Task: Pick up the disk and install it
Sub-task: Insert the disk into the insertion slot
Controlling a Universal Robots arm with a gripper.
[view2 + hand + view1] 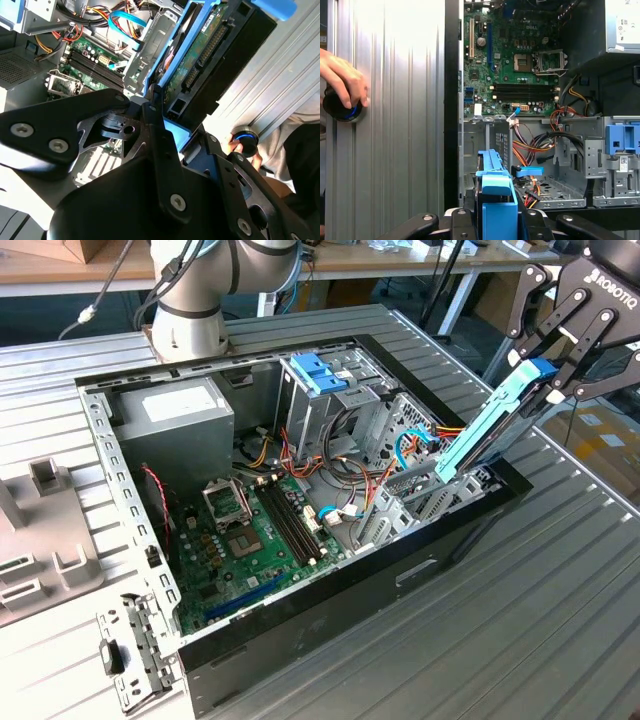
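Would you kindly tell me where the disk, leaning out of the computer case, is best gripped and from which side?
The disk looks best pinched at its raised end, from outside the computer case on the exterior view's right: its lower end is down in the case, leaving the top free. The gripper holds it there.

My gripper (545,378) hangs over one end of the computer case (400,575), clamped on the top of the steeply tilted disk (490,430); my arm's base (190,310) stands just beyond the case's far side on the exterior view.
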